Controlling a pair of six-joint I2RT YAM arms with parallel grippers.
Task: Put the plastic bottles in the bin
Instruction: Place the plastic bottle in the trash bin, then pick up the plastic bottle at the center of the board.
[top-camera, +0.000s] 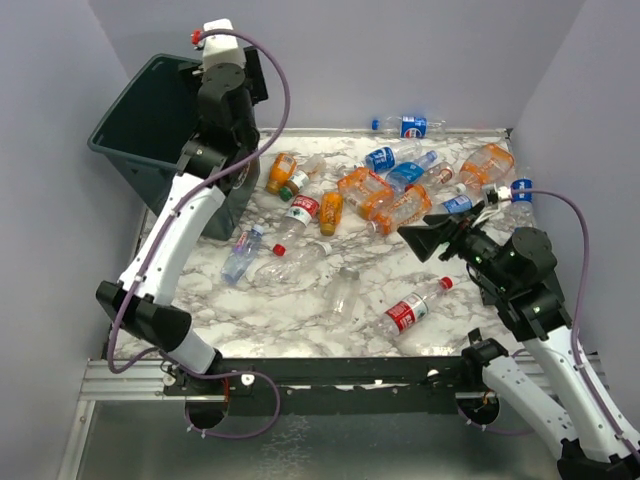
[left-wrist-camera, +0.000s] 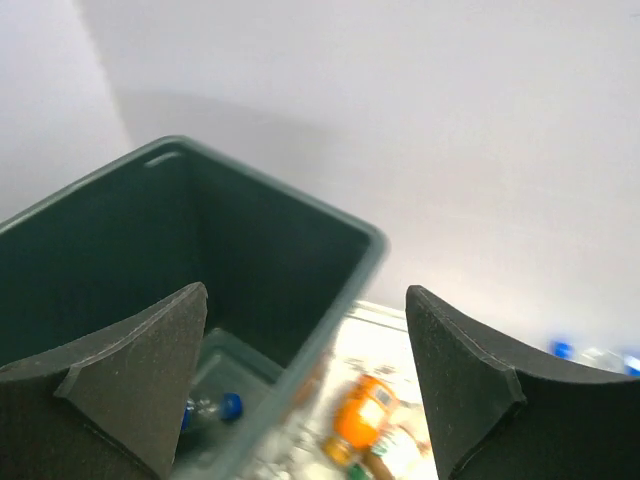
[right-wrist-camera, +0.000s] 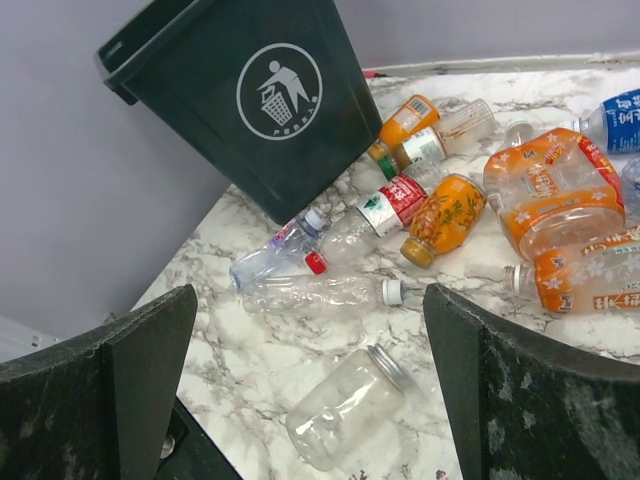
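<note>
Two arms are bolted at the near edge of a marbled surface (top-camera: 300, 325), with a metal rail (top-camera: 330, 372) running between their bases. The right arm (top-camera: 530, 290) rises from the near right corner, bends at the elbow and reaches left toward the middle. The right jaws stand wide apart with nothing between them, hanging above the surface just in front of the orange bottles (top-camera: 365, 190).

Bare marble shows in a strip along the near edge and on the near left side. A red-capped bottle (top-camera: 410, 310) lies closest, just beside the right arm, and a clear bottle (top-camera: 343, 290) lies to its left. Further in, a white-capped bottle (right-wrist-camera: 320, 293) and a pale blue bottle (top-camera: 242, 255) lie on their sides near the foot of the bin (top-camera: 150, 110).

The orange bottles and several blue-labelled ones crowd the middle and far right, many touching. One blue-labelled bottle (top-camera: 410, 127) lies along the raised far edge.

The bin stands in the far left corner, close to the left wall (top-camera: 50, 60). The left arm (top-camera: 185, 225) stretches from its near left base up along the left side, its wrist above the bin's right-hand rim. The left jaws are spread wide, holding nothing, and point level over that rim toward the far wall. A blue-capped bottle (left-wrist-camera: 205, 410) lies on the bin's floor. Pale walls close in on the left, far and right sides.
</note>
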